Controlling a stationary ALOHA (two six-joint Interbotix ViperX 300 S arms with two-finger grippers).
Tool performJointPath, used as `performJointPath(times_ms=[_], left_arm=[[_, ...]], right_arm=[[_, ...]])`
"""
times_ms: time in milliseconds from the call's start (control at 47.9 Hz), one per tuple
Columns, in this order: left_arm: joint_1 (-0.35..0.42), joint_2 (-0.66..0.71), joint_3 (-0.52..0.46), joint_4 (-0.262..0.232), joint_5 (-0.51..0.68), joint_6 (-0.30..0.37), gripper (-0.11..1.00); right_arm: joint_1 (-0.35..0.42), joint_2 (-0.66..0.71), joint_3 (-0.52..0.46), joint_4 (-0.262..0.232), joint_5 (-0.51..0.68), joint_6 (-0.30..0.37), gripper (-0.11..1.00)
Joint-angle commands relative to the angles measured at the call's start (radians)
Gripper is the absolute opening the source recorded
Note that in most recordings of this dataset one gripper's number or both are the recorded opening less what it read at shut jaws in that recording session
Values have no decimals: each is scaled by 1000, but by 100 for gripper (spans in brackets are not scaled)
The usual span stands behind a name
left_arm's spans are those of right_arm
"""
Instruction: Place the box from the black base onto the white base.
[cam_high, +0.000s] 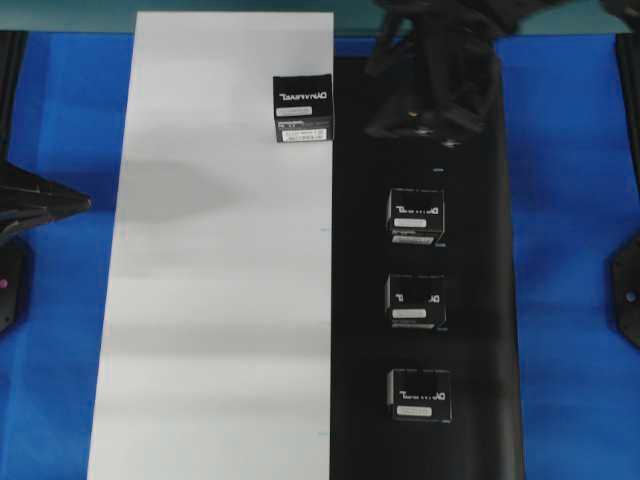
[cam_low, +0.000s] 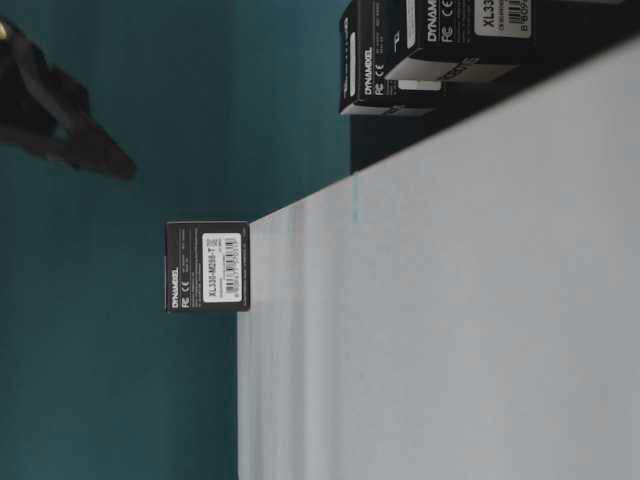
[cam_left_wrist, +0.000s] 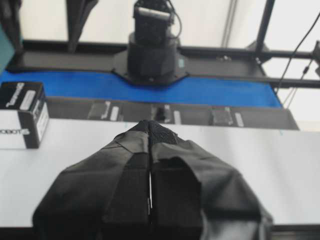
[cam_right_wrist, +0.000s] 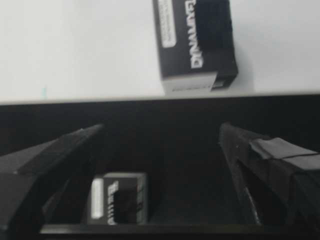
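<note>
Right hand (cam_right_wrist: 160, 165) wide open, empty, above black base (cam_right_wrist: 165, 120); box (cam_high: 304, 108) on white base (cam_high: 220, 300); left hand (cam_left_wrist: 150, 165) closed, empty.

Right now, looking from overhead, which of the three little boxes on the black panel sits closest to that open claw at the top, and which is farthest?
Measured from the right gripper, overhead view:
1. Top box, just below the gripper on the black base.
2. Middle box, halfway down.
3. Bottom box, near the lower edge.
</note>
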Motion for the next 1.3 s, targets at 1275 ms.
performJointPath(times_ms=[1275], left_arm=[[-9,40,-18,3,-14,-20,-6]], right_arm=[[207,-583,847,34,-683,29,99]])
